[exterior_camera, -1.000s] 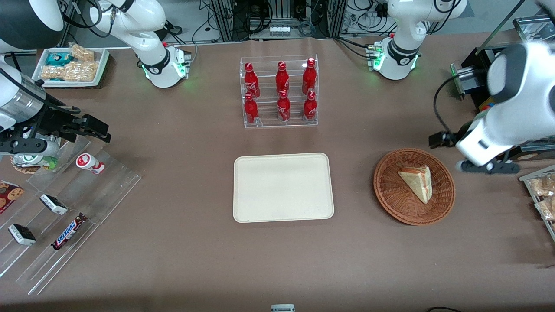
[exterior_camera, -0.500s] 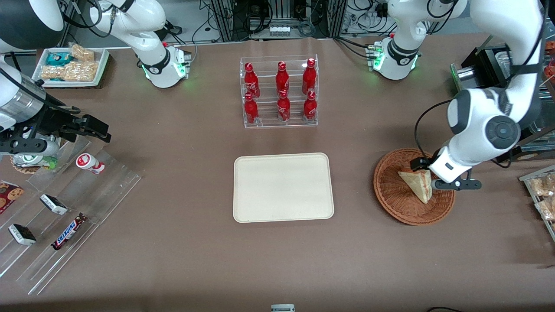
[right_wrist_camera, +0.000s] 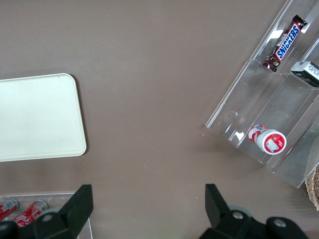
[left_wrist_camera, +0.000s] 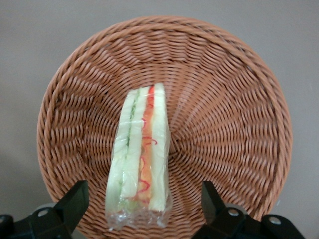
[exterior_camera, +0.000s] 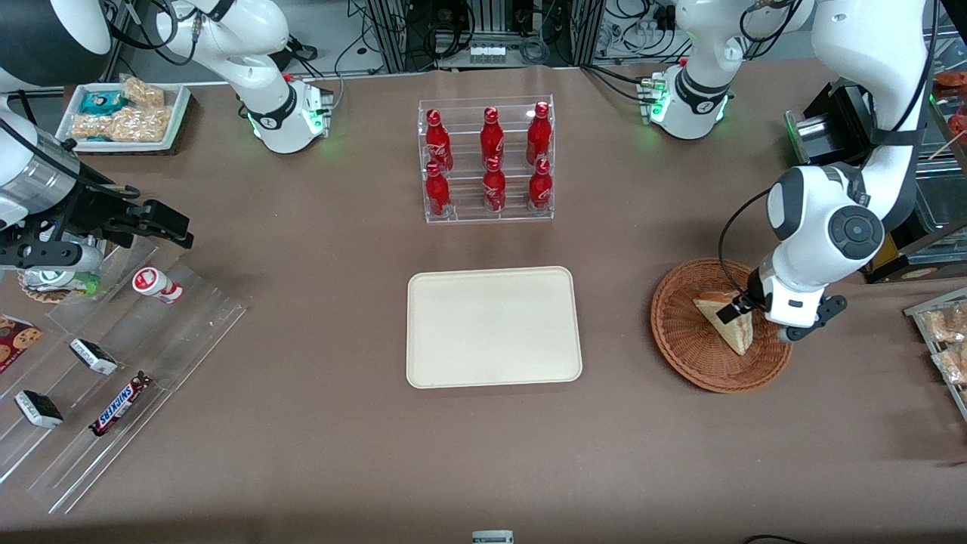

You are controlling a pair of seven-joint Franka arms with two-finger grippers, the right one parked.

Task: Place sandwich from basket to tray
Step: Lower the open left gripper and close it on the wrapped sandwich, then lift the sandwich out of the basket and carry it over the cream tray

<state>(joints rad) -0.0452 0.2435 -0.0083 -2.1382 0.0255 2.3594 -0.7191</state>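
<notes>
1. The sandwich sits in the basket, a clear-wrapped wedge with its layered cut edge facing up at the wrist camera, red and green filling showing between the pale bread.
2. In the front view the sandwich lies a bit off the basket's middle, toward the working arm's end of the table.
3. The gripper hangs right over the sandwich with its jaws spread wide, one black finger on each flank of the wedge, neither one touching it as far as I can see.
4. In the front view the gripper is low over the basket, mostly hidden by the arm's white wrist.
5. The tray is mid-table, well apart from the basket, toward the parked arm's end.
6. A clear rack of red bottles stands farther from the front camera than the tray.
7. Clear acrylic steps with a Snickers bar are at the parked arm's end.
</notes>
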